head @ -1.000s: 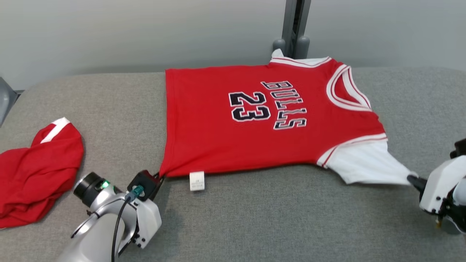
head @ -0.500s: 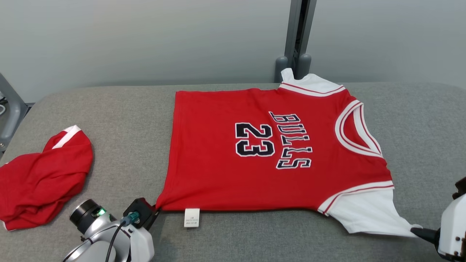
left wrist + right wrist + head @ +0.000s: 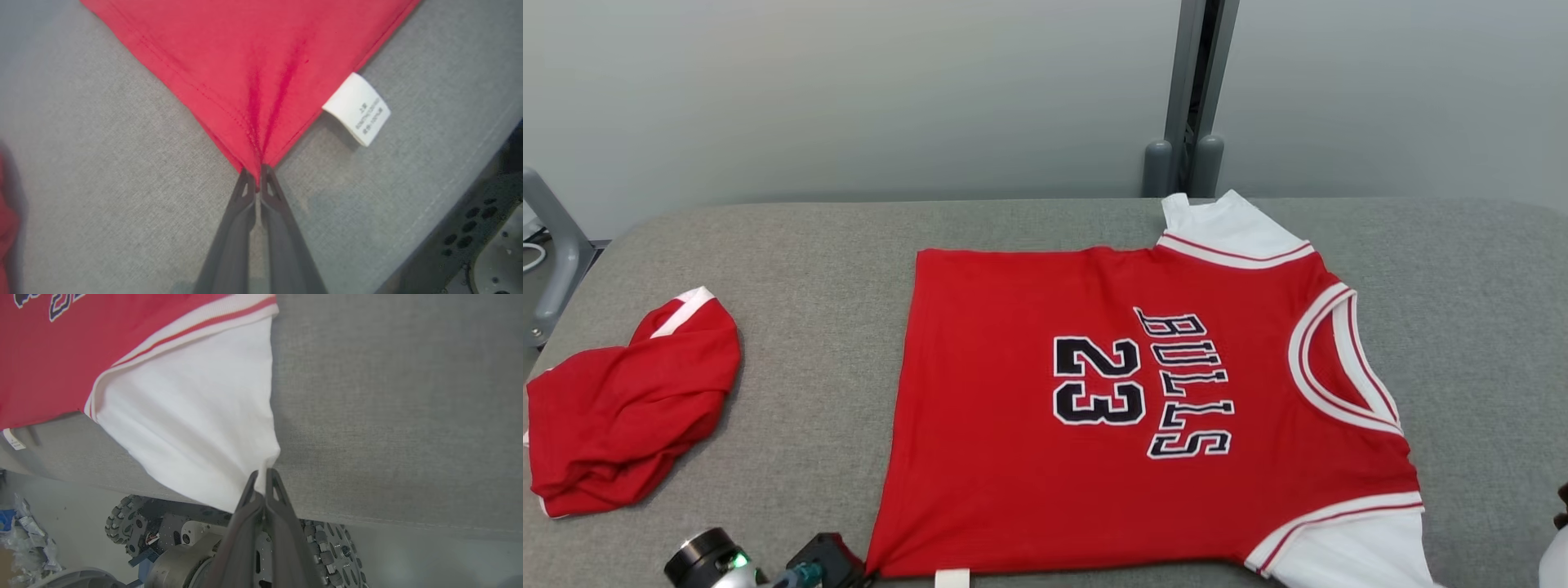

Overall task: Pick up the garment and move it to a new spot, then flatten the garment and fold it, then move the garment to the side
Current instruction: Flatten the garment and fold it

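The garment [image 3: 1143, 408] is a red jersey with "BULLS 23" lettering and white sleeves, spread flat on the grey padded table [image 3: 768, 286]. My left gripper [image 3: 256, 179] is shut on the jersey's red hem corner [image 3: 261, 61], beside a white care label [image 3: 357, 108]. In the head view that gripper [image 3: 866, 572] sits at the bottom edge, at the jersey's near left corner. My right gripper [image 3: 261, 477] is shut on the tip of the near white sleeve [image 3: 184, 400], which is held near the table's front edge.
A second red garment [image 3: 629, 408] lies crumpled at the table's left end. A grey post [image 3: 1192, 98] stands behind the table and a metal frame [image 3: 556, 237] is at the far left. My wheeled base [image 3: 122, 522] shows below the table edge.
Both grippers have dragged the jersey toward the table's near edge, keeping their grips. The head camera has also shifted, so the whole picture sits lower.
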Tool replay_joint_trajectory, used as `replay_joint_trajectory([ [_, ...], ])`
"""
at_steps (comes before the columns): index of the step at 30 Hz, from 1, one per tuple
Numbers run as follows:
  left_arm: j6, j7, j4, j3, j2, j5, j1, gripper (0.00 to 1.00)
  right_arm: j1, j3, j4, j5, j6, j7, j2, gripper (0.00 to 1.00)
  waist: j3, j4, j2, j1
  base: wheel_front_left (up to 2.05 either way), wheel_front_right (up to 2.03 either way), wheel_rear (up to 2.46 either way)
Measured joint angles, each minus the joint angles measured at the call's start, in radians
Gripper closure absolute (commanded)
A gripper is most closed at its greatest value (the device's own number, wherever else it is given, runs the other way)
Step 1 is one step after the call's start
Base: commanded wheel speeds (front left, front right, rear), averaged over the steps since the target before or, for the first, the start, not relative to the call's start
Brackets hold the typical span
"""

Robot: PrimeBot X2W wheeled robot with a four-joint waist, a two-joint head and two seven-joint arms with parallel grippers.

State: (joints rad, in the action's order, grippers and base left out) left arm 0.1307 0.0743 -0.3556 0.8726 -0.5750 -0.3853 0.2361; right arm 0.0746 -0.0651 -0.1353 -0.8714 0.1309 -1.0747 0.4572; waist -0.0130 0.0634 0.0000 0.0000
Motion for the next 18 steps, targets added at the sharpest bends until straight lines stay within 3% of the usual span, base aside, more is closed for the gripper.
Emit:
replay_joint_trajectory([
  [11,-0.044,0.135,0.281,-0.013,-0.122,-0.078,-0.116,1.0,0.096,-0.127,0.151,0.072,0.0,-0.148,-0.111,1.0,0.005,0.001,0.0,0.0,0.0,0.0,0.0],
  [18,-0.066,0.141,0.37,-0.054,-0.132,-0.15,-0.13,1.0,0.078,-0.186,0.204,0.084,0.0,-0.158,-0.182,1.0,-0.005,0.003,0.0,0.0,0.0,0.0,0.0],
])
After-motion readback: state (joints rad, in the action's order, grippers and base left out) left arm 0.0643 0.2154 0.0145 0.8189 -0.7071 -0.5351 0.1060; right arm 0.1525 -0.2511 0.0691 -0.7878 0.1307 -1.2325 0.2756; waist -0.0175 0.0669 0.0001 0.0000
